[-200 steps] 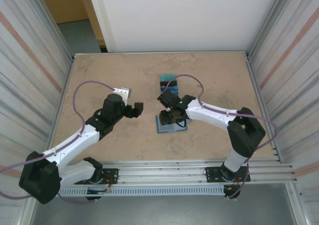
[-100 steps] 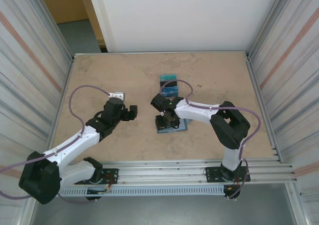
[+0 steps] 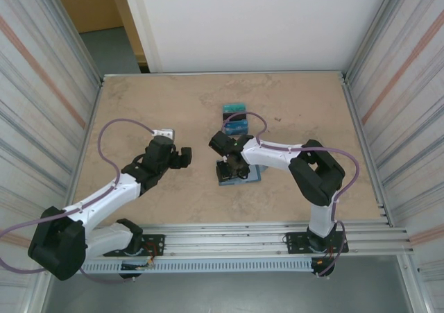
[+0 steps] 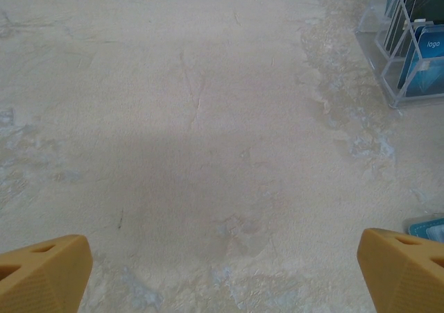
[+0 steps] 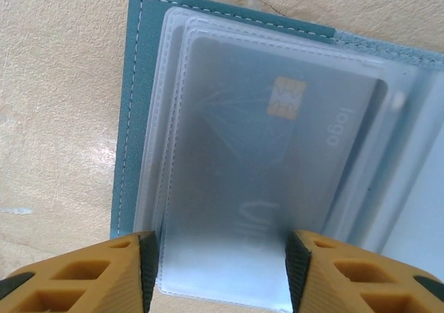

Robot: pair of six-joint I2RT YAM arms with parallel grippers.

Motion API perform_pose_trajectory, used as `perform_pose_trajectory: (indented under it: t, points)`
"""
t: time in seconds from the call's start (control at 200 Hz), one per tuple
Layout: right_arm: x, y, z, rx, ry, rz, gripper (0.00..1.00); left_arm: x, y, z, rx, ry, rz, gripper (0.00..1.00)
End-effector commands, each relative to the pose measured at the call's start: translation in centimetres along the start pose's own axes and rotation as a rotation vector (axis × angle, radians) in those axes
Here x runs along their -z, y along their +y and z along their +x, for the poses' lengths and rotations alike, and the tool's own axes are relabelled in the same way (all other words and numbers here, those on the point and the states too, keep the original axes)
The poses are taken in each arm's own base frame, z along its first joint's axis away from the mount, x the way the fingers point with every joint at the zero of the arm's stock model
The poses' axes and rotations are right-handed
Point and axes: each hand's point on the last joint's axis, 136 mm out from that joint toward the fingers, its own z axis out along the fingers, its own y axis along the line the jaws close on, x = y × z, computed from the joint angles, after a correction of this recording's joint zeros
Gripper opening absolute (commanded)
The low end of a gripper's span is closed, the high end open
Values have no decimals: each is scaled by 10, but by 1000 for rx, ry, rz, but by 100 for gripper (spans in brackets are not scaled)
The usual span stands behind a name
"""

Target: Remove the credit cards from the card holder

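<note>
The card holder [image 3: 244,176] lies open on the table, teal border [image 5: 135,84] round frosted plastic sleeves. Inside the top sleeve sits a dark teal credit card [image 5: 277,146] with a gold chip. My right gripper [image 3: 232,167] is down on the holder's left half. Its jaws [image 5: 218,271] stand half apart, and the black pads [image 5: 147,268] are at the near end of the top sleeve. My left gripper [image 3: 184,156] hovers wide open over bare table [image 4: 222,278], left of the holder, with nothing between its fingers.
A clear plastic stand [image 3: 234,119] holding several teal and blue cards [image 4: 424,53] stands just behind the holder. A teal corner [image 4: 429,228] shows at the right edge of the left wrist view. Metal walls close in both sides of the table.
The right arm has folded its elbow inward and its gripper has come down a little over the holder. The left gripper has drawn back a little to the left.
</note>
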Motion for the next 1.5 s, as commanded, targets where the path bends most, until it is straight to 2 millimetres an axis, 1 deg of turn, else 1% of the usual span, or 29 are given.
perform_pose_trajectory:
  t: [0.0,0.236,0.306,0.346,0.401,0.456,0.501,0.566,0.626,0.682,0.807,1.072,1.288,1.493]
  points:
    - [-5,-5,5,2,26,34,50,1,1,-4,20,-8,-10,99]
    - [-5,-10,5,-1,21,51,44,1,-1,-6,19,-10,-1,99]
    - [-4,-13,4,-3,16,63,39,2,-1,-7,19,-14,2,99]
    - [-2,-13,3,-3,10,66,34,2,-2,-7,17,-15,5,99]
    - [1,-14,1,-7,-1,69,29,3,-3,-9,14,-18,10,99]
    - [5,-14,-1,-9,-16,70,26,5,-4,-11,13,-22,15,99]
    - [9,-16,-3,-12,-29,74,25,6,-4,-13,11,-28,17,99]
    - [15,-18,-6,-19,-49,79,25,7,-4,-14,11,-31,19,99]
    - [19,-21,-8,-26,-66,91,27,9,-5,-15,11,-36,22,99]
    - [23,-26,-10,-36,-80,107,30,10,-4,-17,11,-40,22,99]
    - [29,-36,-11,-51,-97,124,32,13,-4,-19,10,-49,24,99]
    - [36,-63,-7,-111,-113,155,33,16,-9,-22,-21,-59,31,99]
    - [39,-84,-3,-168,-117,164,32,14,-25,-20,-95,-48,26,99]
    - [35,-95,5,-203,-108,147,32,7,-46,-10,-159,-14,24,99]
